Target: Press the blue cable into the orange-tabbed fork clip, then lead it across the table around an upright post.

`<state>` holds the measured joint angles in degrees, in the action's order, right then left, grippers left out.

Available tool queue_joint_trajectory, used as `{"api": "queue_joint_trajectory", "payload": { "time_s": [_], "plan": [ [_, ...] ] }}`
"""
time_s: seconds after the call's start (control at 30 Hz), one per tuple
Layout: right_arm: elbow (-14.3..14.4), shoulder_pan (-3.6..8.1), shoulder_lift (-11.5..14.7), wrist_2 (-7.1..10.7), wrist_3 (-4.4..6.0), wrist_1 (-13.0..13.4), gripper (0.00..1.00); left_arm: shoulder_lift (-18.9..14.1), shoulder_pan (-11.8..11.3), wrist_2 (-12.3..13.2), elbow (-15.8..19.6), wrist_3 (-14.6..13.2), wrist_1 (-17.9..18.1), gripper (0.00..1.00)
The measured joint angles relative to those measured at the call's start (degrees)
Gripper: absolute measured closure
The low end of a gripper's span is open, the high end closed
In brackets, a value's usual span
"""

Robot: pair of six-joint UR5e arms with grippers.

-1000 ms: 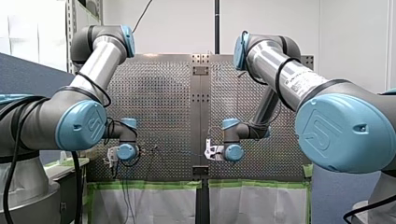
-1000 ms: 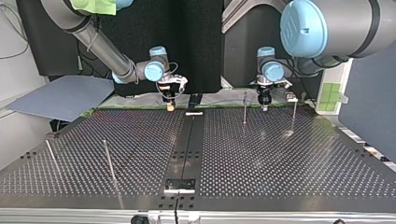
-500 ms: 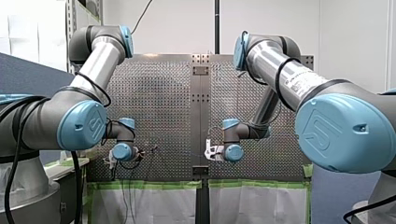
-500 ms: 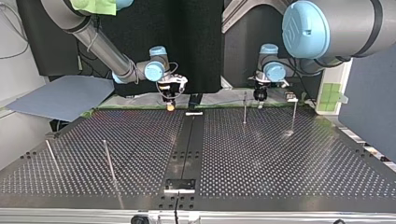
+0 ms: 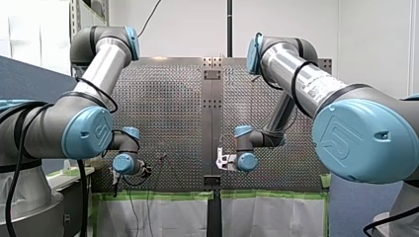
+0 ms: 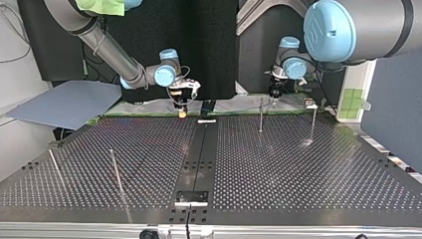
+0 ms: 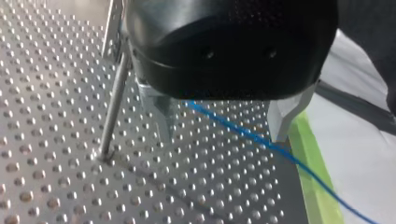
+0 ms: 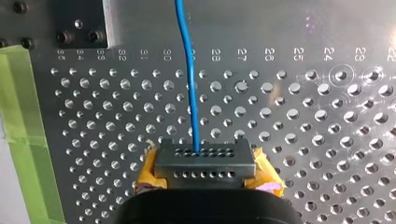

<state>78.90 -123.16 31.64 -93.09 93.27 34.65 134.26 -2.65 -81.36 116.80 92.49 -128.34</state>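
Blue cable [image 8: 190,70] comes straight out from between the fingers of my right gripper [image 8: 205,158]. Its yellow-padded jaws are closed on a black block at the end of the cable, which runs ahead over the perforated table [image 8: 303,130].

In the top view this gripper [image 6: 182,110] stands low at the table's far edge, left of the centre seam, with a small white piece [image 6: 206,121] just beside it on the seam.

My left gripper [image 7: 222,135] is spread wide and holds nothing. The blue cable passes loosely between its metal fingers [image 7: 161,112] and slants on across a strip of green tape [image 7: 308,168] at the table's edge. An upright post [image 7: 114,102] stands just beside one finger, apart from the cable.

In the top view my left gripper [image 6: 274,94] hangs above the far edge at the right, just beyond that post [image 6: 261,114]. A second post [image 6: 313,122] stands further right. Two more posts [image 6: 117,172] stand well apart from both grippers at the near left.
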Motion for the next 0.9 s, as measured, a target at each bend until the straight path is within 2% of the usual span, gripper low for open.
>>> {"api": "queue_joint_trajectory", "payload": {
  "time_s": [0.23, 0.53, 0.77, 0.9],
  "plan": [
    [0.0, -0.09, 0.0, 0.0, 0.0, 0.0, 1.0, -2.2, -0.1, 0.7, 2.5, 0.0, 1.5, 0.0],
    [0.0, -0.03, 0.0, 0.0, 0.0, 0.0, 1.0, -3.8, -0.1, 2.0, 6.8, 0.1, 5.5, 0.0],
    [0.0, -0.14, 0.0, -0.03, 0.0, 0.0, 1.0, -7.1, 0.5, 2.5, 10.4, 2.8, 9.2, 0.0],
    [0.0, -0.21, 0.0, -0.01, 0.0, -0.1, 1.0, -9.3, 0.9, 3.6, 11.2, 5.0, 11.1, 0.0]
  ]
}}
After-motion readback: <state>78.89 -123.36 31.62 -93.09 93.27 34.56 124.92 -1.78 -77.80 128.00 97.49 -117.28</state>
